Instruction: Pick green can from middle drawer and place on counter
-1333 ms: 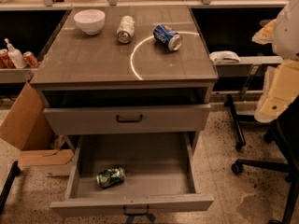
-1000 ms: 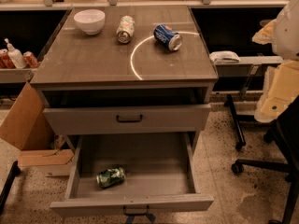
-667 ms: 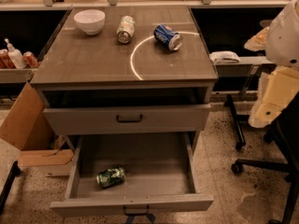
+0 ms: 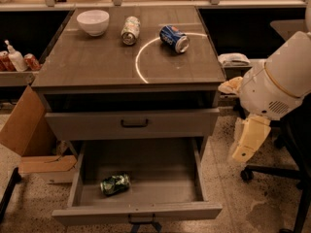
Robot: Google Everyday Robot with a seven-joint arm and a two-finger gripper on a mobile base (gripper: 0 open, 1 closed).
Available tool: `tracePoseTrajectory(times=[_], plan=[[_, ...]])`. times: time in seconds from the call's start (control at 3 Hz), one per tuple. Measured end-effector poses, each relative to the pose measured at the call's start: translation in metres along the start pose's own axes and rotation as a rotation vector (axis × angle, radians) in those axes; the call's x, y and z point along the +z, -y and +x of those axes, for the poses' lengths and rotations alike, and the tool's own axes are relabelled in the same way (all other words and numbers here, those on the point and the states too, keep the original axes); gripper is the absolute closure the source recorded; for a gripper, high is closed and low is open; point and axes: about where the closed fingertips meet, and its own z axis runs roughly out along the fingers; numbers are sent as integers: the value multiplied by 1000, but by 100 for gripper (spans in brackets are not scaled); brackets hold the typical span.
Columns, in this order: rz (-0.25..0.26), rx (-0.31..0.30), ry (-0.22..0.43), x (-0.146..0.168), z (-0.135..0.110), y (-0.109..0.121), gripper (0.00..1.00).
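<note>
The green can [image 4: 115, 184] lies on its side in the front left of the open middle drawer [image 4: 136, 212]. The counter [image 4: 92, 64] above it carries a thin white arc. My arm's white body [image 4: 282, 79] comes in from the right edge, beside the cabinet. My gripper [image 4: 249, 139] shows as a pale beige part hanging below it, right of the drawer and well apart from the green can. It holds nothing that I can see.
On the counter stand a white bowl [image 4: 93, 21], a pale can [image 4: 129, 30] and a blue can [image 4: 174, 38]. The upper drawer front [image 4: 131, 124] is closed. A cardboard box [image 4: 26, 130] leans at the left. A chair base [image 4: 272, 174] stands at the right.
My arm has swung in from the right edge toward the cabinet and fills more of the view. The green can and the drawer have not moved.
</note>
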Motion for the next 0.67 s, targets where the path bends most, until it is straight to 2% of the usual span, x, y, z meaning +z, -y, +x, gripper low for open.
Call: tracePoseTrajectory(times=[0.33,0.67], plan=[[0,0,0,0,0,0,0],[-26,-7,18,25,3,-10,0]])
